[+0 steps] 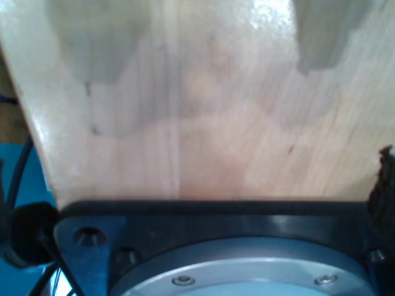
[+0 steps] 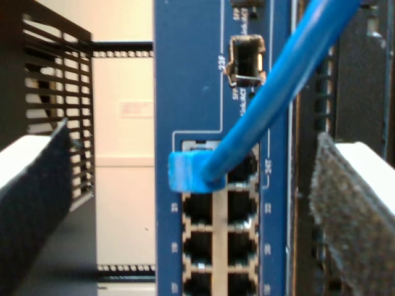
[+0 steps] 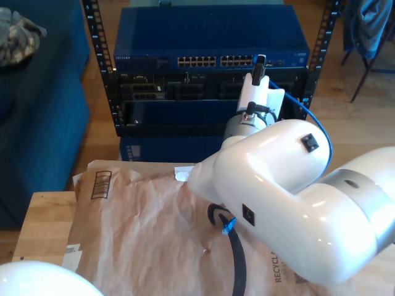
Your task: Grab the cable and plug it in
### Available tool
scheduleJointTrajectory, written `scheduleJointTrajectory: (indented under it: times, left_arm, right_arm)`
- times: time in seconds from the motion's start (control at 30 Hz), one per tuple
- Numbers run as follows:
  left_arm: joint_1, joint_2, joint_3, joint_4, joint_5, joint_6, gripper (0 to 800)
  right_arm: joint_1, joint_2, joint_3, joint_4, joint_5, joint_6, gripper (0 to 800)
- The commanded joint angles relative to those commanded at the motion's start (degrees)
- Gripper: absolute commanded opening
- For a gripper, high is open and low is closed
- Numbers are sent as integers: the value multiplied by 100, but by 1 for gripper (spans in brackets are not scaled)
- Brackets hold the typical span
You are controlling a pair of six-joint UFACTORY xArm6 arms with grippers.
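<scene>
One bright blue cable (image 2: 281, 80) is running, thin and round, down to one blue-booted plug (image 2: 188, 171) that is sitting in a port of the upper row on the blue switch panel (image 2: 191, 92); whether it is fully seated cannot be told. Two felt-faced fingers (image 2: 349, 216) of my second gripper (image 2: 197, 203) are standing spread on either side of the plug, touching neither plug nor cable (released, grasping nothing). Below the plug, three rows of dark square ports (image 2: 199, 213) are showing, two to a row.

In the exterior view, the blue switch (image 3: 210, 37) is sitting at the top of a black perforated rack (image 3: 99, 68), far from the camera, and the cable (image 3: 318, 126) is curving down at the exterior view's right of the glossy white second arm (image 3: 290, 185). Crumpled brown paper (image 3: 142, 234) is covering the near wooden table (image 3: 43, 216).

My first gripper's black mount (image 1: 216, 216) is facing a pale, smooth-grained wooden surface (image 1: 197, 111); the gripper is spread wide open.
</scene>
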Motion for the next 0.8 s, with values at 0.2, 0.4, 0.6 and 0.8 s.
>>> scheduleJointTrajectory:
  times: [0.2,0.4,0.6,0.8]
  left_arm:
    - [0,0,0,0,0,0,800]
    - [0,0,0,0,0,0,800]
    - [0,0,0,0,0,0,800]
    - [0,0,0,0,0,0,800]
  right_arm:
    - [-44,-1081,1196,-9,598,9,696]
    - [-193,-1899,1890,-308,1099,-141,717]
    - [-756,-2637,2514,-818,2251,-431,790]
    - [-1530,-3288,2796,-1108,3262,-888,791]
